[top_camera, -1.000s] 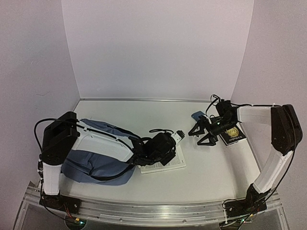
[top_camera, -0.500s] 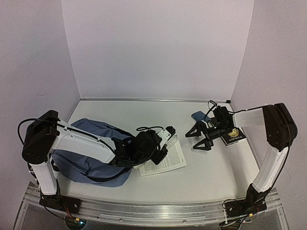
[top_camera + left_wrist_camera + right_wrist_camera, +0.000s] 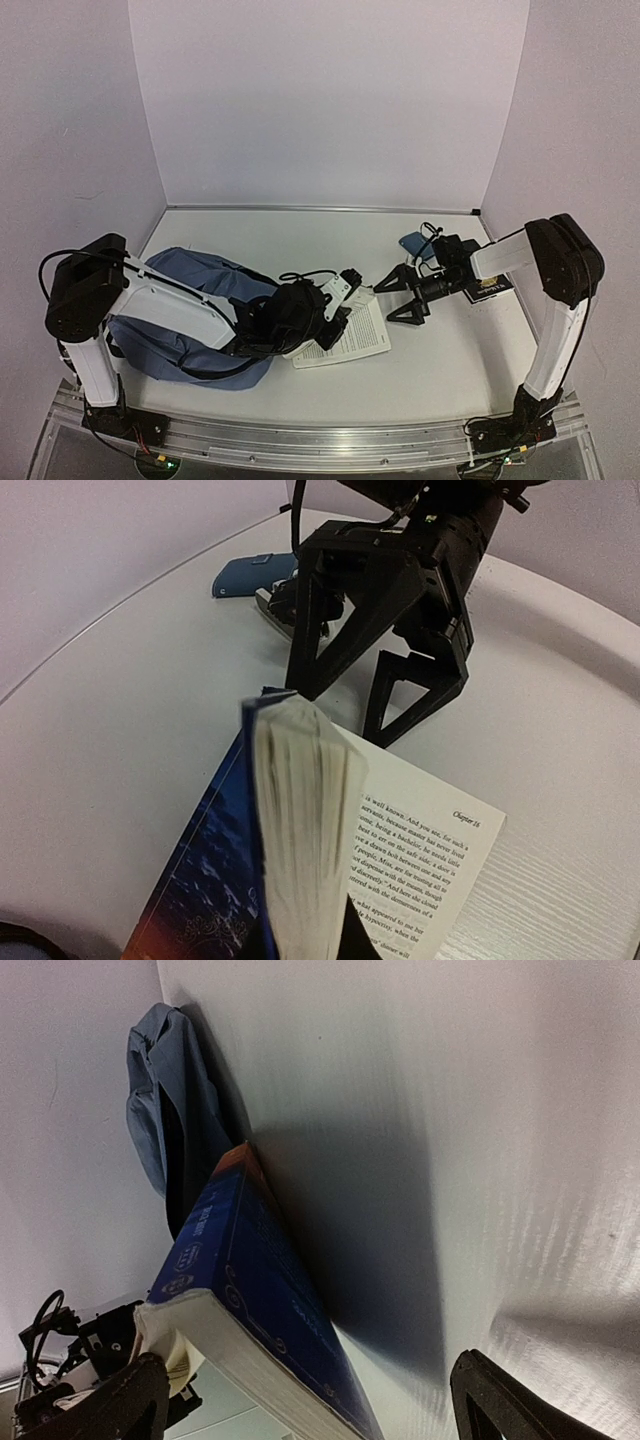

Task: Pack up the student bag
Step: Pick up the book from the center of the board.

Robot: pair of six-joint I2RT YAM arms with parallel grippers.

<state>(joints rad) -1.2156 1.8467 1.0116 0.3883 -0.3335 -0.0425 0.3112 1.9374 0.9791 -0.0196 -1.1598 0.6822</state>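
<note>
Since the earlier frames your right claw (image 3: 392, 300) has travelled away from the dark book (image 3: 495, 287) toward the left claw (image 3: 335, 312), which has itself drawn back slightly. The right claw's jaws stand fully spread, two black triangular fingers with nothing between them. The left claw is closed almost completely on the open book (image 3: 300, 810). This is a thick paperback with a glossy blue cover, a yellowed block of page edges and one printed white page lying flat on the table (image 3: 300, 240) in front of that claw. The left claw's own fingers are mostly cut off at the bottom of its wrist view, so you cannot tell exactly which leaves they pinch. The dark book is partly covered by the right arm, behind the right claw. A small flat blue case (image 3: 412, 241) lies just behind the right claw; its detail is too small to read. The bag (image 3: 190, 275) is soft, creased slate-blue fabric, rounded and slumped. It lies behind the left claw, under that arm, with its near edge in view.
</note>
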